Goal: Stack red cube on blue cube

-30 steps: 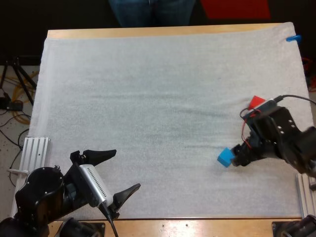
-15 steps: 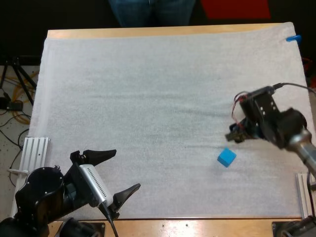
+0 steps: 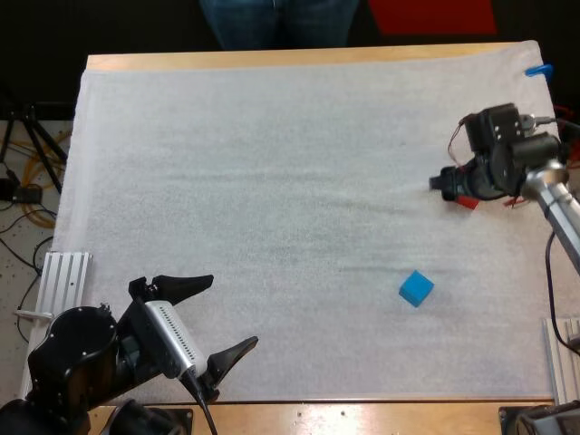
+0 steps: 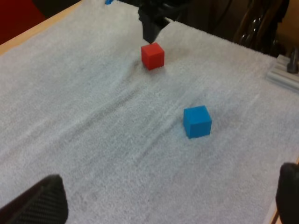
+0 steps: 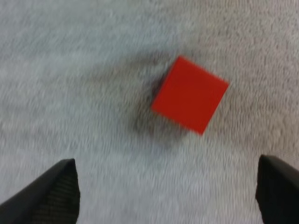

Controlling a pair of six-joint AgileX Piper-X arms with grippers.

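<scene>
The right tool (image 3: 441,184) is pictured poised above the red cube (image 5: 189,94) toward the far right of the white mat (image 3: 272,181). Its two black fingers (image 5: 51,191) are spread wide and kept clear of the cube. The cube is seen resting on the mat just ahead of the gap between those fingers, set at an angle to them and touched by neither. The blue cube (image 3: 416,288) is found alone on the mat, well apart from the red cube, on the near side of the right tool and slightly toward the left tool (image 3: 220,317). That tool is held high over the mat's near edge, with its fingers parted and nothing caught between them. From the left wrist view, the blue cube is shown ahead of the open fingers and the red cube farther off beyond it, with the right tool hung close over the red cube's far side. Both cubes are shown flat on the mat, with no stack made. A person's legs (image 3: 276,23) can be made out beyond the far side of the wooden table (image 3: 272,60).
</scene>
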